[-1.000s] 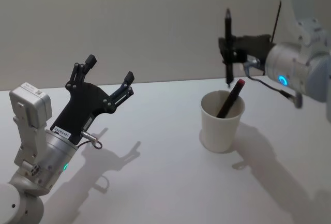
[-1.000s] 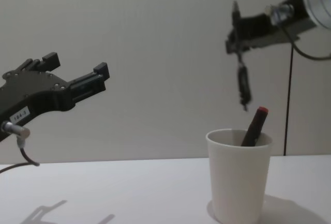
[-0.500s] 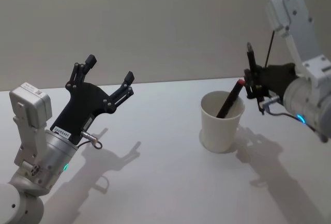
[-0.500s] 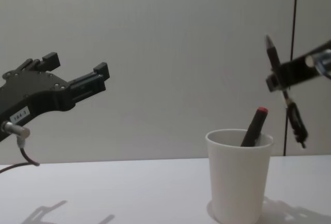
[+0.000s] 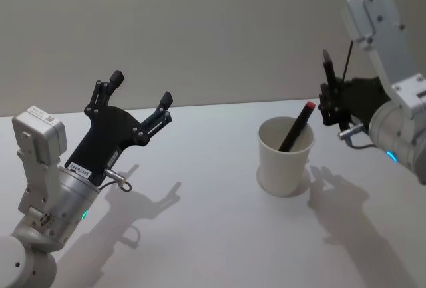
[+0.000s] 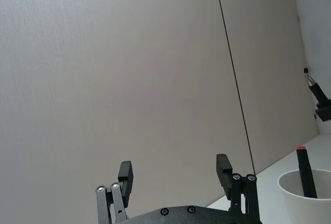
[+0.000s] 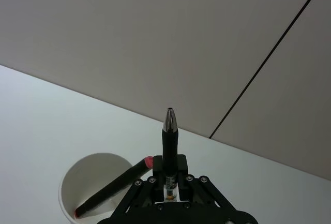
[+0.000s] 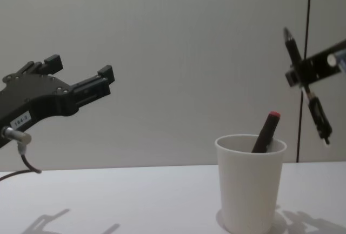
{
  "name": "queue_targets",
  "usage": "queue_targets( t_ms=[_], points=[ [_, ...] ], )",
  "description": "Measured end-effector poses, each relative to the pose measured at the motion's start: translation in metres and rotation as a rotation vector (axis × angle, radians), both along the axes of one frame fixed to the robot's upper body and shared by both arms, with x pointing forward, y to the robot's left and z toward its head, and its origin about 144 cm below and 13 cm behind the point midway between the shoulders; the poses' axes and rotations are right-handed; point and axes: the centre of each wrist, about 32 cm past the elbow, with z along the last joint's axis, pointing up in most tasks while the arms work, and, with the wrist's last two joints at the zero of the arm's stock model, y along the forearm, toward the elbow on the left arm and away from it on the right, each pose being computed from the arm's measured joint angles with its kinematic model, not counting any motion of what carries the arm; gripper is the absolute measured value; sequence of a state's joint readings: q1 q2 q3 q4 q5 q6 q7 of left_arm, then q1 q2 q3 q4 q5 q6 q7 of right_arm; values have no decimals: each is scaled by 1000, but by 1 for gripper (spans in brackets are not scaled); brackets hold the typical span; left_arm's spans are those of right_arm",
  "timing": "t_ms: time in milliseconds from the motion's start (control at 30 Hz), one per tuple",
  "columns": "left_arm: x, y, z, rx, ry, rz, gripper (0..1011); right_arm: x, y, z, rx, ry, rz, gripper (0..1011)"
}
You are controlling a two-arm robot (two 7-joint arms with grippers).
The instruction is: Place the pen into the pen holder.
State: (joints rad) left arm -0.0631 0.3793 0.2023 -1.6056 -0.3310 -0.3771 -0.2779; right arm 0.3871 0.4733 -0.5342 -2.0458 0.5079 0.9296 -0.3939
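Right now your right gripper [image 5: 327,99] has its jaws clamped on the black pen [image 8: 306,85], held in the air at about 2 o'clock from the white paper cup [image 5: 285,155] in the head view, off to the side of its rim and not over the mouth. In the chest view the pen hangs tilted, one end high, the other low and to the outside, well above the white table [image 5: 200,235].

Judge the pen as light, stiff and smooth: it will not bend, but it can pivot or slide in a two-point pinch. You hold it near mid-length, which looks sound for balance; keep that hold and turn it closer to upright before lowering.

The cup is the delicate part. It is probably thin and light, so a sideways nudge could tip or skate it. A red-capped marker [image 5: 297,126] already leans inside toward 1 o'clock, so aim for the free side of the opening.

Your left gripper [image 5: 140,102] sits parked at about 9 o'clock from the cup, well apart from it, jaws spread and holding nothing.
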Motion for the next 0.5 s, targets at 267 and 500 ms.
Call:
queue_targets(
  t_ms=[267,500],
  points=[
    [0,0,0,0,0,0,1001,-1,2,12,-1,-40,-1,136],
    [0,0,0,0,0,0,1001,0,5,17,13,-37,17,137]
  ],
)
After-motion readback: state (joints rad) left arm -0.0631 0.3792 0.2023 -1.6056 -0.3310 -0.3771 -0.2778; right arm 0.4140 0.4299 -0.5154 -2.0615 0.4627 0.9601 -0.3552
